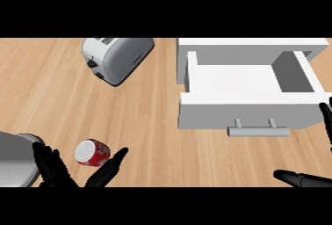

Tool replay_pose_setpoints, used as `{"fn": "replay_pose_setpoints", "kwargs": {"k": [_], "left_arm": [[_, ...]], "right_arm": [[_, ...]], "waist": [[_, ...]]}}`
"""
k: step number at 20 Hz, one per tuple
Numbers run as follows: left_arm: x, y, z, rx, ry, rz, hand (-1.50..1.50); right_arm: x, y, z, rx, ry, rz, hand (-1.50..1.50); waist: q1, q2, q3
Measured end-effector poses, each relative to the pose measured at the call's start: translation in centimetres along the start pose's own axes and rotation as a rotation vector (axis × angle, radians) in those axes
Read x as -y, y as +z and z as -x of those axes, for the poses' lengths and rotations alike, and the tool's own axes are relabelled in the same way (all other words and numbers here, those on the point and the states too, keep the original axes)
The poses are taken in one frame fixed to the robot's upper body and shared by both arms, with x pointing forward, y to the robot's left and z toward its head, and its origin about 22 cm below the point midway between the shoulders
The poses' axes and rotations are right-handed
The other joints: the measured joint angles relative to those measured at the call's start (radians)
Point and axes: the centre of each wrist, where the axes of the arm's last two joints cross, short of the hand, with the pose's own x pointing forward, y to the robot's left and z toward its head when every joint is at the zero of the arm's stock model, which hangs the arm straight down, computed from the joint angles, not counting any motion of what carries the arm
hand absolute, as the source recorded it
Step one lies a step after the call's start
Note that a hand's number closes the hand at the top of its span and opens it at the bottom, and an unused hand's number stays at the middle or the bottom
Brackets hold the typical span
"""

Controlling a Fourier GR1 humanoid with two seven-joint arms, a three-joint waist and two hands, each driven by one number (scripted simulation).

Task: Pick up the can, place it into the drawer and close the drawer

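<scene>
I have one drawer (250,88) in view, pulled out toward me from its white cabinet. Inside it I see only white floor and a grey right wall. Its handle (257,128) juts from the front panel toward the lower edge.

By my count there is one can (92,152), one toaster (117,57), one drawer and two hands. The can is red and stands upright on the wooden counter (149,132) at the lower left, silver end facing up at me, well apart from the drawer.

My left hand (52,169) comes in from the bottom edge with fingers straight and thumb spread wide. The can sits in the gap between them and nothing curls round it. I cannot tell whether anything touches it. My right hand (304,179) is at the right edge, fingers up and thumb stretched out, holding nothing, just beside the drawer's front right corner.

A wide stretch of bare wood runs between the can and the drawer front. The toaster lies tilted at the far side, left of the drawer, with a strip of counter between them.
</scene>
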Motion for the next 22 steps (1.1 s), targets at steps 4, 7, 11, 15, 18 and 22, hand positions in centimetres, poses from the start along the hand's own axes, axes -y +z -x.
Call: {"fn": "replay_pose_setpoints", "kwargs": {"k": [4,7,11,15,18,22], "left_arm": [[1.1,-0.1,2.2,-0.017,-0.008,-0.016,-1.5],[1.0,-0.2,3.5,-0.033,-0.015,-0.04,-1.5],[0.5,-0.3,5.1,-0.059,-0.01,-0.062,-1.5],[0.2,-0.8,6.8,-0.082,-0.002,-0.085,-1.5],[-0.5,-1.0,8.2,-0.094,-0.002,-0.095,-1.5],[-1.3,-2.1,10.7,-0.105,0.002,-0.106,-1.5]], "right_arm": [[0.1,-0.3,-0.3,-0.003,0.001,-0.005,-1.5],[0.8,0.2,-1.1,-0.002,0.006,-0.005,-1.5],[0.8,0.5,-0.9,-0.004,0.001,0.002,-1.5],[1.0,0.7,-1.5,-0.008,0.005,0.006,-1.5],[1.6,1.3,-2.4,-0.004,0.008,0.003,-1.5],[1.7,1.6,-2.1,0.002,0.009,0.01,-1.5]], "waist": [[0.001,0.0,0.0],[0.001,-0.001,-0.001],[0.004,-0.001,-0.001],[0.005,-0.001,-0.001],[0.004,-0.001,-0.001],[0.004,-0.001,-0.001]]}}
